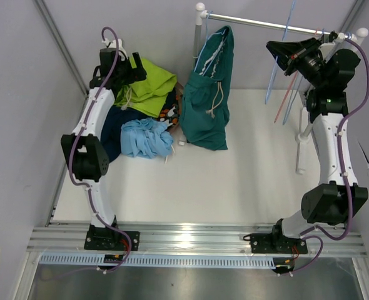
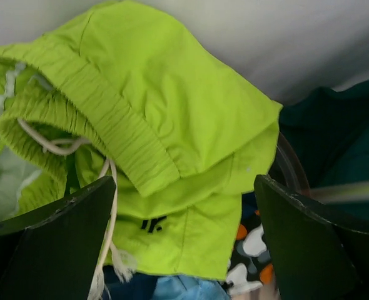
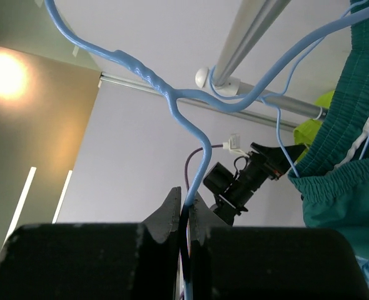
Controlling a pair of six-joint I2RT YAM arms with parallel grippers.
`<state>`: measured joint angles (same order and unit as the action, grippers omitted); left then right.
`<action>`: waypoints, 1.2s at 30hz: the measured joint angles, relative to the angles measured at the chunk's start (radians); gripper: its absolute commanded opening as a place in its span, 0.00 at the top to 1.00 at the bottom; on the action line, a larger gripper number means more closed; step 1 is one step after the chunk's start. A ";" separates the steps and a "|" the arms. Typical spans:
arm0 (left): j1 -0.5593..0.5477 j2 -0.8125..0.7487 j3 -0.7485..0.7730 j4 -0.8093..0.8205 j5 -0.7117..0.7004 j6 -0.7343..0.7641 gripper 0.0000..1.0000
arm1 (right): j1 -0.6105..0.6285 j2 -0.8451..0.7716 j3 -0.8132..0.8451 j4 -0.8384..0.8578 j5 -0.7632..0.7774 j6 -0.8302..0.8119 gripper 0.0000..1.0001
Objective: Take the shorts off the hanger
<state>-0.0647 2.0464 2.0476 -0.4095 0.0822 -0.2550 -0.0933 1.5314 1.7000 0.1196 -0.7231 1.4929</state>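
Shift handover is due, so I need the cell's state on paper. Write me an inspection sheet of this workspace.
Surface: white table, shorts piled at its rear left.
Job's things: lime green shorts top the pile, with navy shorts, light blue shorts and patterned shorts below; teal shorts hang from the rail, not yet removed.
Clutter: empty hangers, blue and red, at the rail's right end.
Grippers: left gripper open above the lime green shorts, holding nothing; right gripper shut on a blue hanger held up near the rail.
Cables: purple cables run along both arms; no snag seen.
Surroundings: grey walls; metal frame at the near edge.
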 measured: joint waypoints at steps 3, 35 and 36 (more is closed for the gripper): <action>-0.001 -0.088 -0.095 0.028 0.010 -0.015 0.01 | -0.009 -0.001 -0.030 0.027 0.001 0.001 1.00; -0.074 -0.664 -0.538 0.175 0.060 -0.006 0.01 | -0.123 -0.230 -0.038 -0.493 0.178 -0.323 0.01; -0.075 -0.675 -0.543 0.175 0.061 -0.006 0.01 | -0.123 -0.230 0.008 -0.551 0.213 -0.373 0.01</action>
<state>-0.1394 1.3716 1.5047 -0.2340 0.1429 -0.2615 -0.2165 1.3010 1.7077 -0.4316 -0.5102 1.1194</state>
